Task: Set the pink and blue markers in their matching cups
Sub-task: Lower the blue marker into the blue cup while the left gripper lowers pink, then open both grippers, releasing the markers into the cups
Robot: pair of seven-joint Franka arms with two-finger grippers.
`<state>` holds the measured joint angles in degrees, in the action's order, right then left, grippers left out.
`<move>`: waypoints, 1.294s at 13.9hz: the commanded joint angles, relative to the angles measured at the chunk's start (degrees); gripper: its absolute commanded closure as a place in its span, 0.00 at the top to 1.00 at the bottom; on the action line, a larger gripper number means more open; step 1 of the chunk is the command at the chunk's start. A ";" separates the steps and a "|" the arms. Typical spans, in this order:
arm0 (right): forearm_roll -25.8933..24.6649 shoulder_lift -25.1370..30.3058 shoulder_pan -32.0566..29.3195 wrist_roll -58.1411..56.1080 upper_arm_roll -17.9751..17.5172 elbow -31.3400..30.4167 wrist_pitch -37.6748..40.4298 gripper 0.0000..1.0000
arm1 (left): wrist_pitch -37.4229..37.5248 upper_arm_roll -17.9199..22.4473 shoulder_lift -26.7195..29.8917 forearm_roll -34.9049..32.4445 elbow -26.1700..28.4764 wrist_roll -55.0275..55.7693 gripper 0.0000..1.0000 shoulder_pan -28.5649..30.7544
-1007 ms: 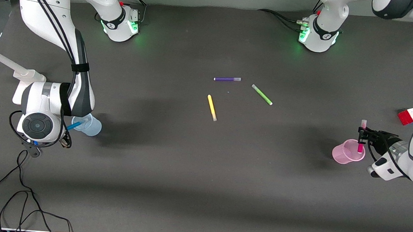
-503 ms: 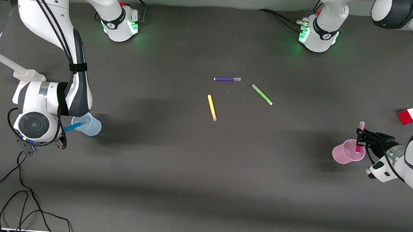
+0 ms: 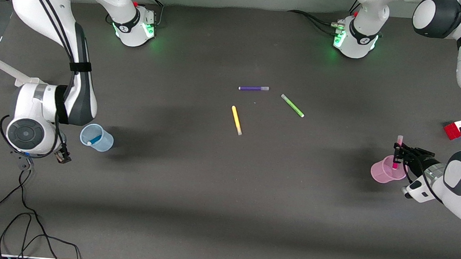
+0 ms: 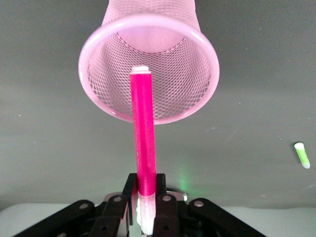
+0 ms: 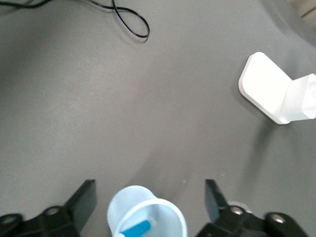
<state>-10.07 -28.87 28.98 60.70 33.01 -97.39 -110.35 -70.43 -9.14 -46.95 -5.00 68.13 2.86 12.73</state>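
Note:
The blue marker (image 3: 94, 139) lies inside the pale blue cup (image 3: 104, 142), leaning on its wall; it also shows in the right wrist view (image 5: 137, 229) in the cup (image 5: 174, 213). My right gripper (image 3: 62, 157) is open and empty, up over the table beside the blue cup; the wrist view shows it wide open (image 5: 149, 185). My left gripper (image 3: 396, 152) is shut on the pink marker (image 3: 395, 160) near its pale cap. It holds the marker tilted over the pink cup (image 3: 380, 172). In the left wrist view the marker (image 4: 143, 133) points into the cup's mouth (image 4: 209, 74) from the gripper (image 4: 146, 185).
A purple pen (image 3: 253, 88), a green pen (image 3: 292, 105) and a yellow pen (image 3: 236, 120) lie mid-table. A red and white box (image 3: 459, 129) sits near the left arm's end. A white stand (image 3: 28, 84) and black cables (image 3: 21, 220) are at the right arm's end.
My right gripper let go of the blue marker, which dropped into the blue cup, and drew away from the cup. My left gripper lowered the pink marker over the pink cup.

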 commanded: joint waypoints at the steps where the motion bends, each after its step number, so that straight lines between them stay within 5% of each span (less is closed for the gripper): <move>1: -0.75 5.91 -0.23 -8.89 1.43 -0.35 4.43 1.00 | 0.56 0.17 -0.60 -0.36 -2.47 0.39 1.00 -0.33; 6: 4.88 16.72 -3.49 -32.09 3.89 -0.44 13.22 1.00 | 2.05 0.26 0.45 -0.62 -8.00 1.27 1.00 -0.34; 10: 9.26 22.36 -3.57 -47.57 5.48 1.84 21.82 1.00 | 0.57 -0.18 8.16 -0.98 -5.21 0.57 1.00 -0.60; 13: 14.81 25.51 -2.96 -49.00 5.49 1.86 24.05 1.00 | -9.24 -0.35 22.37 0.17 7.75 -1.36 1.00 -0.16; 16: 14.03 32.10 -3.05 -52.95 5.22 -4.12 23.25 1.00 | -18.66 -0.35 34.17 0.26 21.92 -1.28 1.00 -0.42; 18: 12.89 33.26 -4.62 -57.34 3.91 -4.39 23.86 1.00 | -20.27 -0.35 38.32 1.74 24.68 -1.28 1.00 -0.95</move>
<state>3.41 0.30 25.60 7.08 38.36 -98.86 -86.52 -86.49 -10.04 -16.15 -4.65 83.60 2.47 12.25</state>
